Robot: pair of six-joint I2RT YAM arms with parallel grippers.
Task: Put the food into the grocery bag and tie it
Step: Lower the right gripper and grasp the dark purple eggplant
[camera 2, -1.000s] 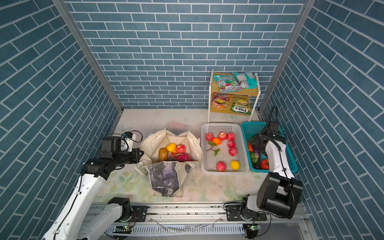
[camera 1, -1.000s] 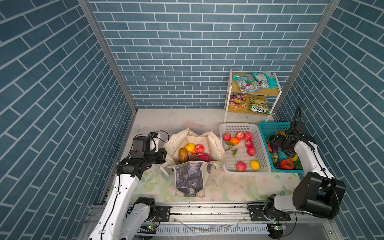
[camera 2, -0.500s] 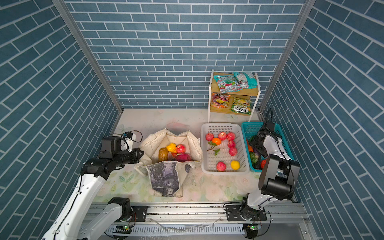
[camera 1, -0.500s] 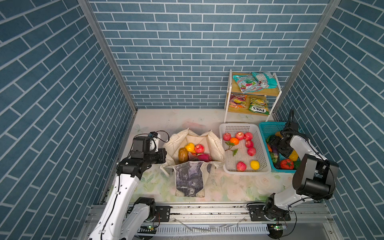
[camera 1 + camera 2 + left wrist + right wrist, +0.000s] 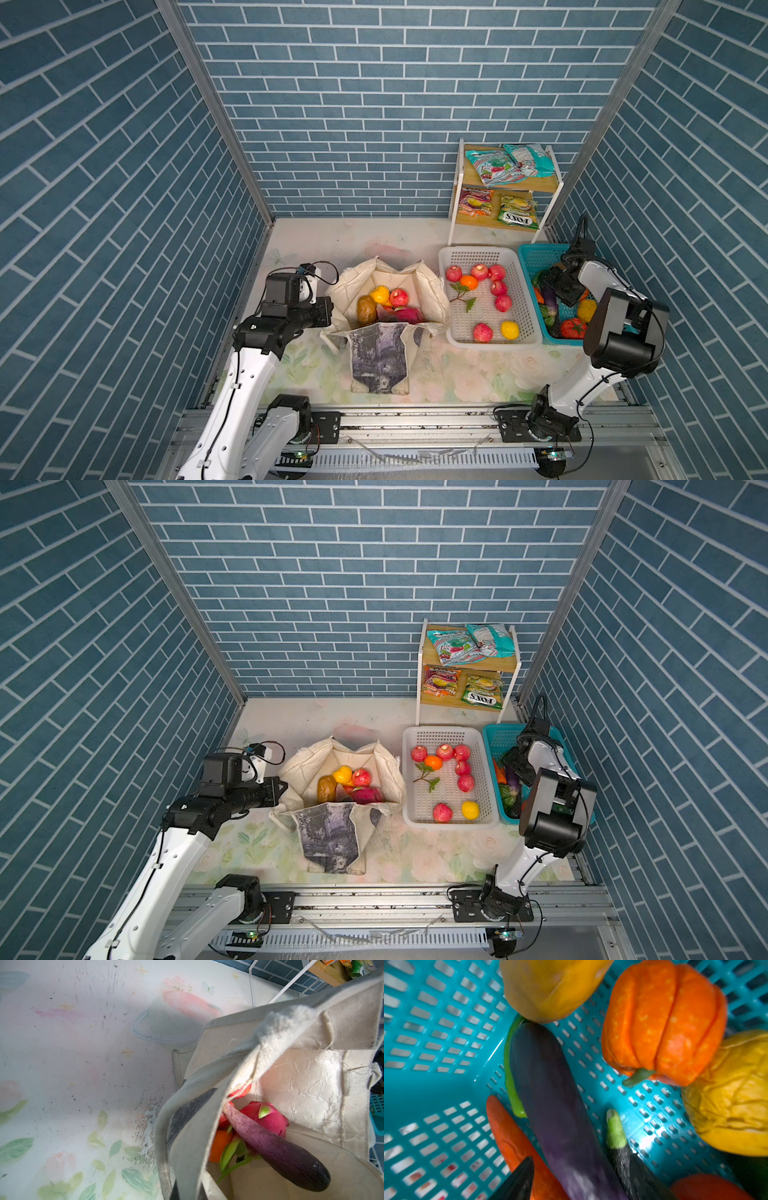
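Note:
The grocery bag [image 5: 428, 291] [image 5: 386, 771] stands open on the mat, cream canvas with a grey printed panel folded out at the front. Inside lie a yellow fruit [image 5: 380, 294], a red apple [image 5: 399, 297], a pink dragon fruit [image 5: 268, 1118] and a purple aubergine [image 5: 280, 1151]. My left gripper [image 5: 328, 309] [image 5: 182, 1194] is shut on the bag's left rim. My right gripper [image 5: 555, 291] [image 5: 575, 1167] is down in the teal basket [image 5: 536, 253], jaws open on either side of another purple aubergine [image 5: 550, 1084]. One dark fingertip [image 5: 521, 1178] lies over a carrot.
A white basket [image 5: 482, 253] between bag and teal basket holds red apples, an orange and a yellow fruit. The teal basket also holds an orange pumpkin [image 5: 664, 1022], yellow fruit and a tomato. A small shelf [image 5: 505, 189] at the back carries teal snack packets [image 5: 509, 164]. Brick walls close in on both sides.
My right arm's elbow has swung in towards the teal basket, the gripper has sunk among the vegetables and its jaws have narrowed. The left arm and the bag have not moved.

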